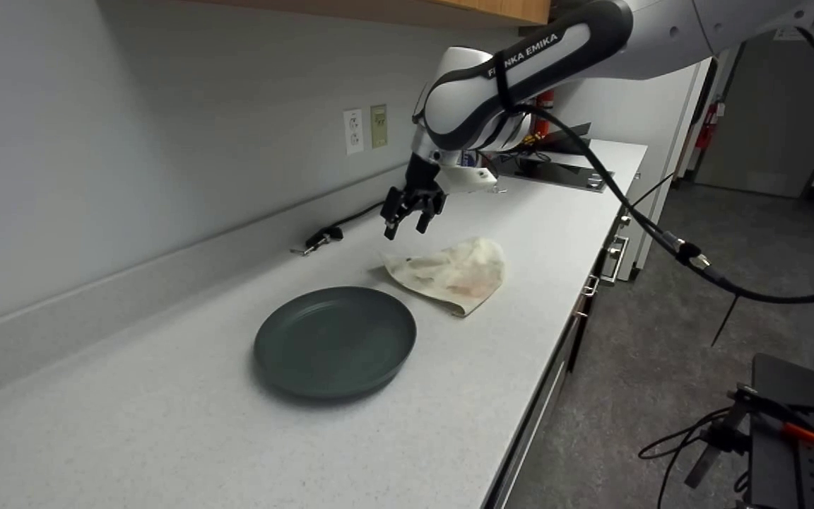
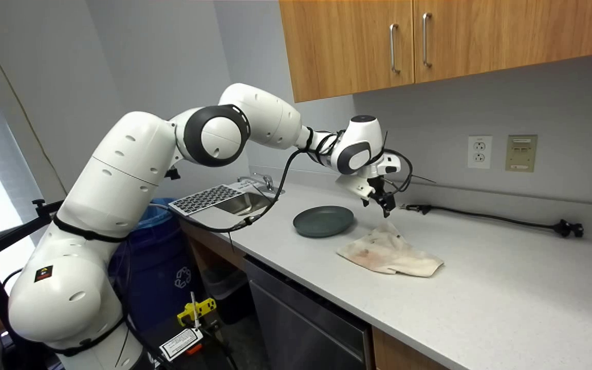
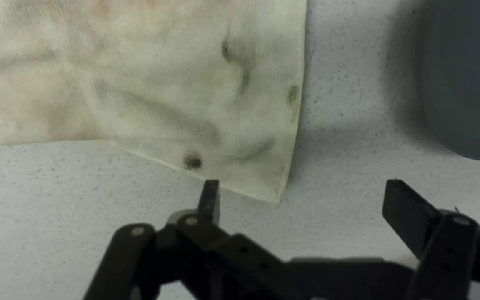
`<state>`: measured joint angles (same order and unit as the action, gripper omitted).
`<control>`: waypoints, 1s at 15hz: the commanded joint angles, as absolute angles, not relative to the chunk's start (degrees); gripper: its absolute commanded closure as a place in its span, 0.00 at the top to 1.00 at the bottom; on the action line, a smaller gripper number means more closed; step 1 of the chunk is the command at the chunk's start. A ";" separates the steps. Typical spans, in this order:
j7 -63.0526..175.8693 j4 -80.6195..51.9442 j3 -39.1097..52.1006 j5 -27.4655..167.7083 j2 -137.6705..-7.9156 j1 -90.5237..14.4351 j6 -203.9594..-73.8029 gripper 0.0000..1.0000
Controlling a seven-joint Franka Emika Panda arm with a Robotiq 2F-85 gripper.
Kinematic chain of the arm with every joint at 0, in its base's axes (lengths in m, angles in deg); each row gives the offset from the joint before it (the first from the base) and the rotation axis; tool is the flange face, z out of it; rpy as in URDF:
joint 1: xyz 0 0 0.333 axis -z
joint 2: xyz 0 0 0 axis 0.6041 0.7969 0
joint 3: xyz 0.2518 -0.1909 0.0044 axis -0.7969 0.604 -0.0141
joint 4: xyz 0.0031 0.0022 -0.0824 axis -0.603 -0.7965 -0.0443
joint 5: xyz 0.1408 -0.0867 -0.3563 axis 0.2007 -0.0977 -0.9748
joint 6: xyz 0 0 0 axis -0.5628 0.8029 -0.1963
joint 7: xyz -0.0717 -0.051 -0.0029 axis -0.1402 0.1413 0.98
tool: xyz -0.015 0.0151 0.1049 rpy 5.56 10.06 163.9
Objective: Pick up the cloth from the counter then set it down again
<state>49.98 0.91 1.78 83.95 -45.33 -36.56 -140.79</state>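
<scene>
We see the fingers (image 3: 408, 216) spread wide over the desk (image 1: 167, 424), maybe to pinch the cloth (image 1: 474, 272) by its corner nearest the edge by the wall (image 1: 202, 127).

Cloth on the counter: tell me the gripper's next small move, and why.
I would probably lower the gripper a little. In the wrist view it stands open, with a corner of the cloth showing between its fingertips; in both exterior views it hangs clear above the counter.
</scene>
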 commanded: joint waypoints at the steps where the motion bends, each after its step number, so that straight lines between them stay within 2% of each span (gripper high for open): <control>1: 53.12 8.26 0.18 84.74 -39.88 -35.63 -139.78 1.00; 15: 64.30 22.66 -0.13 85.95 -26.42 -35.21 -139.27 1.00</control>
